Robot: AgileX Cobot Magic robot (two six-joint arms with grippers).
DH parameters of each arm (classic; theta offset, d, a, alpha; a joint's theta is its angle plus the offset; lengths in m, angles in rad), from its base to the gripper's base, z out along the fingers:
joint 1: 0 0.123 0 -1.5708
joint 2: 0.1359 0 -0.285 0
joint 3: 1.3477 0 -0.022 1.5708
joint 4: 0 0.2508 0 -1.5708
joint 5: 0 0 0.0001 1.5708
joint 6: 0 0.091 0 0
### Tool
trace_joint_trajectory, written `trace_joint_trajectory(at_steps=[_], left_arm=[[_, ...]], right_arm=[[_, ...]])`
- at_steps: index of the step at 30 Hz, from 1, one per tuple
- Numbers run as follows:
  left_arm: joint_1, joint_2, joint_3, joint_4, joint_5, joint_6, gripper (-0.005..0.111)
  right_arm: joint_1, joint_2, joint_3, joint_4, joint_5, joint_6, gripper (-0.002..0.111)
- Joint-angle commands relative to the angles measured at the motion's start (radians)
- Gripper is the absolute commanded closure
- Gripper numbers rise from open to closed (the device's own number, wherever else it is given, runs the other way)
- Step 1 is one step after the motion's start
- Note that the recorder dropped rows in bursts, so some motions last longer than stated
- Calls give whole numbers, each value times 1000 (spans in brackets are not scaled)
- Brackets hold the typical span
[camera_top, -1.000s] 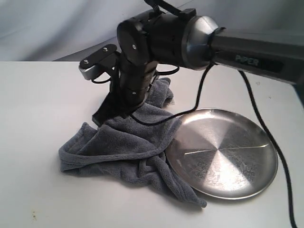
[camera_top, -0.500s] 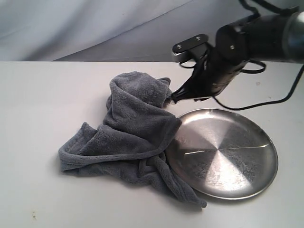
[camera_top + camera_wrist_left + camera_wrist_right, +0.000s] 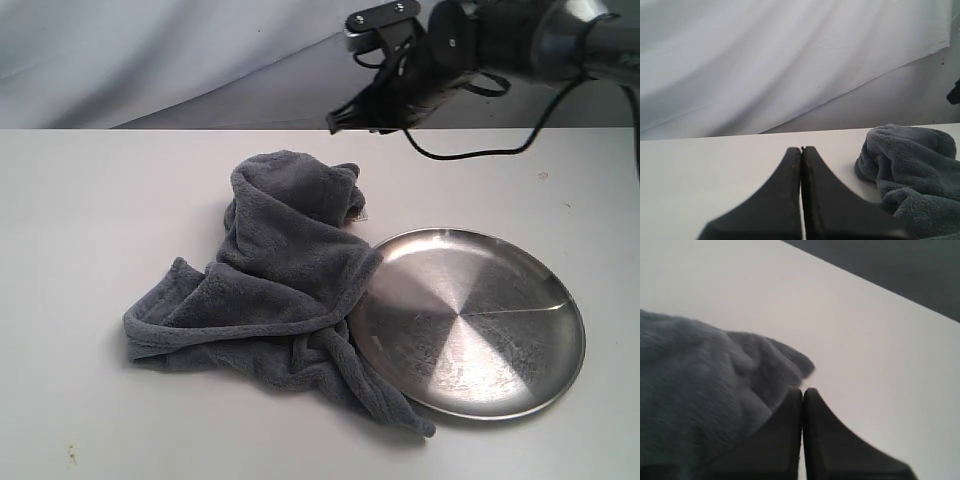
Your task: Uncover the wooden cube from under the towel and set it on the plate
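The grey-blue towel (image 3: 280,280) lies in a crumpled heap on the white table, its right edge touching the rim of the silver plate (image 3: 470,320). The plate holds nothing. The wooden cube is hidden; no wood shows anywhere. My right gripper (image 3: 335,124) hangs in the air above and behind the towel's far end, shut and empty. In the right wrist view its closed tips (image 3: 802,390) sit over the edge of the towel (image 3: 695,385). My left gripper (image 3: 801,148) is shut and empty, held well above the table, with the towel (image 3: 915,170) off to one side.
The white table (image 3: 90,200) stretches around the towel and plate. A pale fabric backdrop (image 3: 150,50) hangs behind the table's far edge. A black cable (image 3: 470,150) dangles from the right arm above the table's back.
The right arm has swung off the towel, rising and moving back to the upper right. The towel and plate have stayed put.
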Motion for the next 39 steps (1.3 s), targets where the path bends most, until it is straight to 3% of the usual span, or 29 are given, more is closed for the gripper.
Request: trace_joint_trajectory(at_steps=[1,9,27,30,36,39], left_arm=[[2,-4,4,-2,-11,-2,107],[2,-4,4,-2,-11,-2,107],[2,-4,4,-2,-11,-2,107],[2,-4,4,-2,-11,-2,107],[2,-4,4,-2,-11,-2,107],[2,-4,4,-2,-11,-2,107]], right_arm=[[81,67,-130,20,37,-51,108],[198,164,-212,43,78,-71,108],[168,103,-209,-73,197,-39,107],[168,103,-209,-94,214,-36,95],[168,113,-209,-125,218,-13,46],[168,126,-209,-140,211,-6,40]])
